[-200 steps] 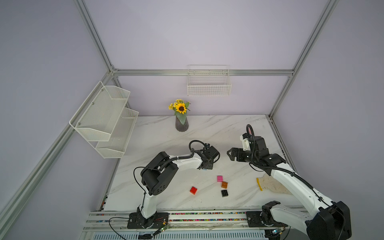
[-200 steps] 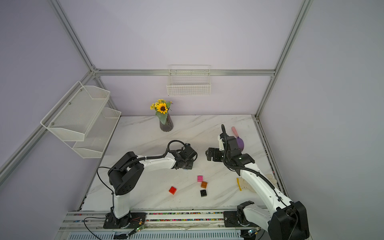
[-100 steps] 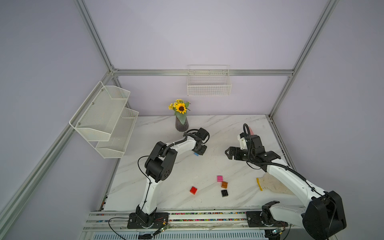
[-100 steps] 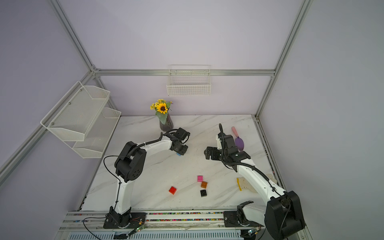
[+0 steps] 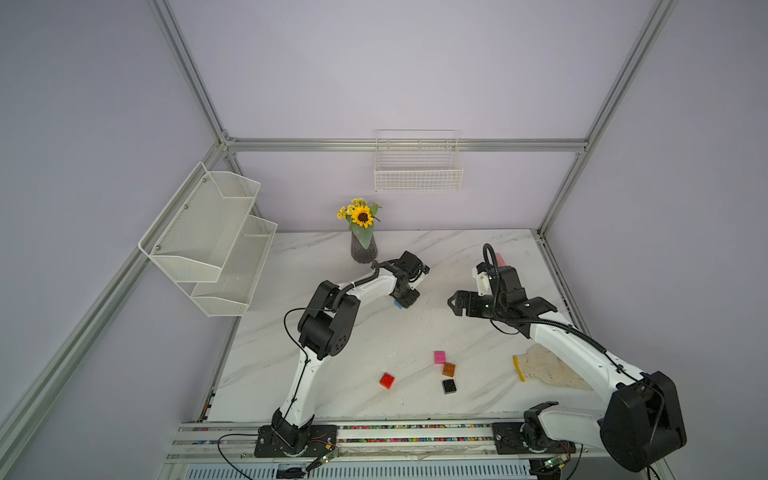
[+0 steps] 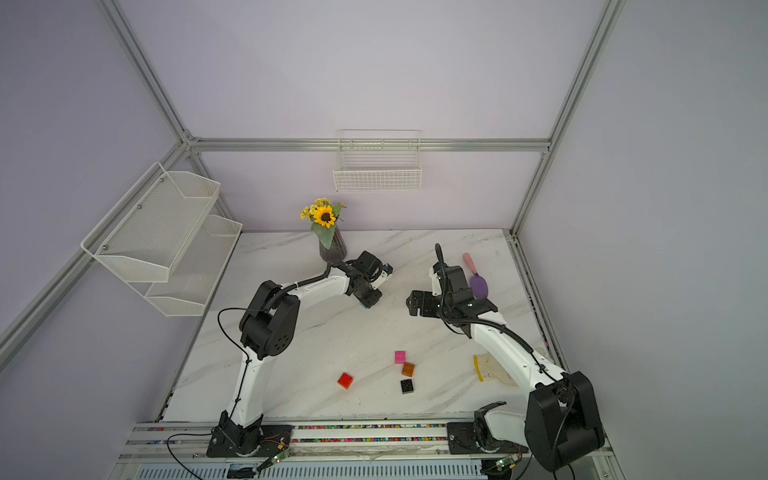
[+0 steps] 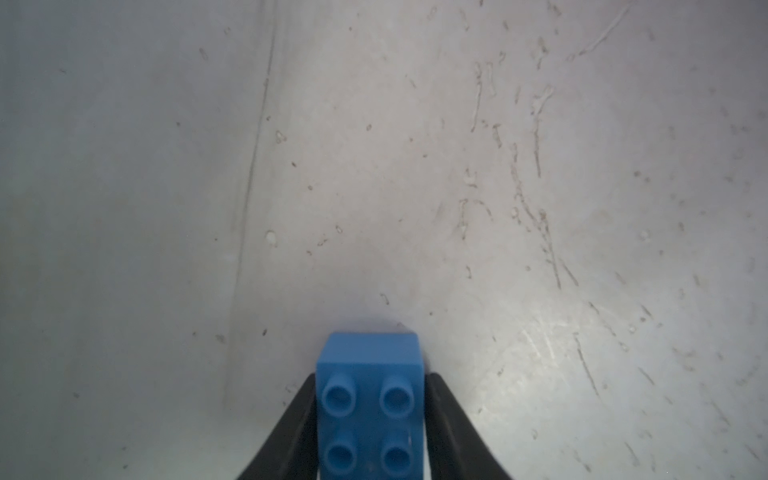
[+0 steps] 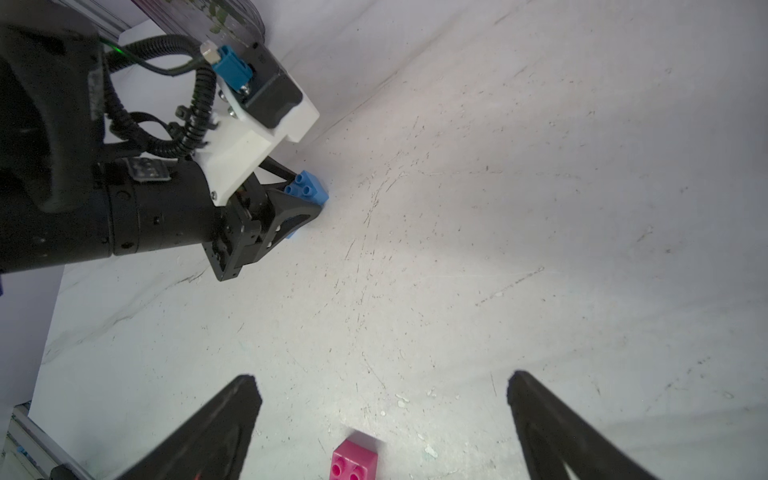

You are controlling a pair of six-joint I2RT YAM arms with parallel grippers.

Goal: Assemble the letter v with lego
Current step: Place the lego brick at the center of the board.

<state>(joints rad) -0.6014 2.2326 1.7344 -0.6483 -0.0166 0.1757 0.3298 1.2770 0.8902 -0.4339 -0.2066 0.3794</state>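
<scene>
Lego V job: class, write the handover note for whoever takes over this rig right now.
Left gripper: fingers flank the blue brick, which is on the table near the vase; gripping or released cannot be told.
Right gripper: open, empty, above the table.
Pink brick, orange brick, black brick, red brick: loose, near the front edge.
Done: no bricks joined.
Left: the whole V.

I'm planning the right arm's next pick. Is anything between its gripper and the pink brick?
Nothing visible. The right gripper is open, and only bare table lies between it and the pink brick. The orange brick sits beyond the pink one, not in the path.
</scene>
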